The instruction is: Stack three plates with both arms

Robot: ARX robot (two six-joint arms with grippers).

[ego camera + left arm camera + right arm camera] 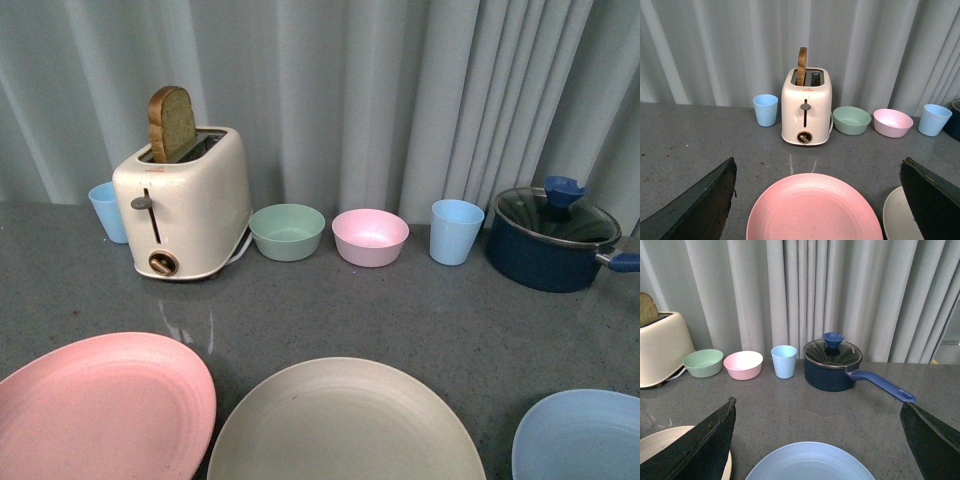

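Note:
Three plates lie apart in a row along the near edge of the grey counter: the pink plate [100,410] at the left, the beige-cream plate [345,425] in the middle, the light blue plate [585,440] at the right. No arm shows in the front view. My left gripper [817,200] is open, its fingers [700,205] spread wide above the pink plate [812,210]. The cream plate's edge [897,217] shows beside it. My right gripper [817,440] is open and empty above the light blue plate [810,462], with the cream plate's edge [660,450] to one side.
At the back stand a cream toaster [185,205] with a bread slice [172,122], a blue cup [108,211], a green bowl [287,231], a pink bowl [370,237], another blue cup [456,231] and a dark blue lidded pot [553,238]. Grey curtains hang behind.

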